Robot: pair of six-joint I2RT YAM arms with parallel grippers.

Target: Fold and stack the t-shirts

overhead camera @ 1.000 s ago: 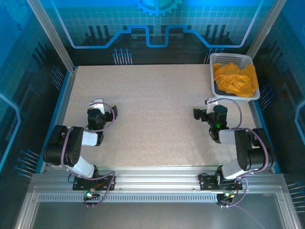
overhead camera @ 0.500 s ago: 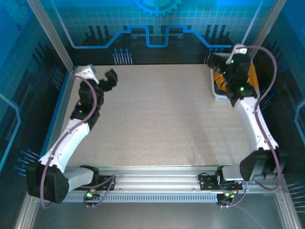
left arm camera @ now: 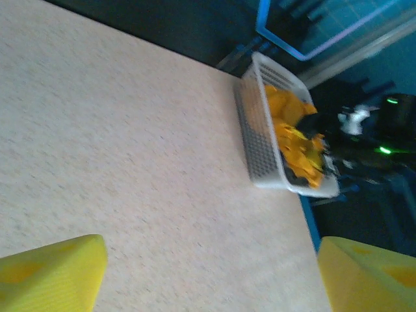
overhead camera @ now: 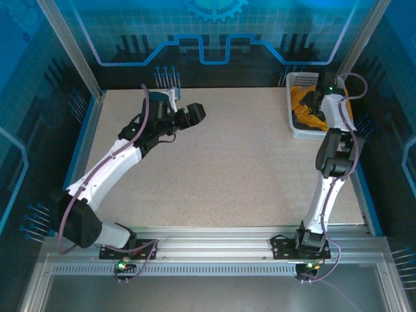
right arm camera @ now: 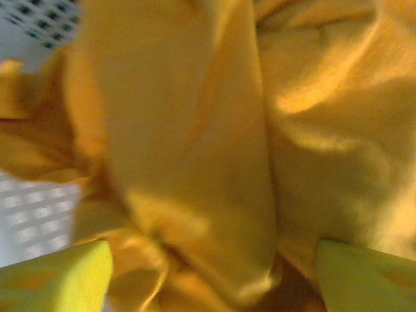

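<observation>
We see the right gripper (right arm camera: 211,255) wide open, close over the orange t-shirt (right arm camera: 195,130) in the basket (left arm camera: 257,153) at the desk's (left arm camera: 130,130) far right corner. The left gripper (left arm camera: 211,260) is wide open and holds nothing.

Orange-yellow t-shirt (overhead camera: 299,99) sits crumpled and unfolded inside the white basket (overhead camera: 303,79), upper right of the overhead frame. In the left wrist view it lies right of centre, heaped in loose lumps. Close up, it's soft, bunched, overlapping folds.
</observation>
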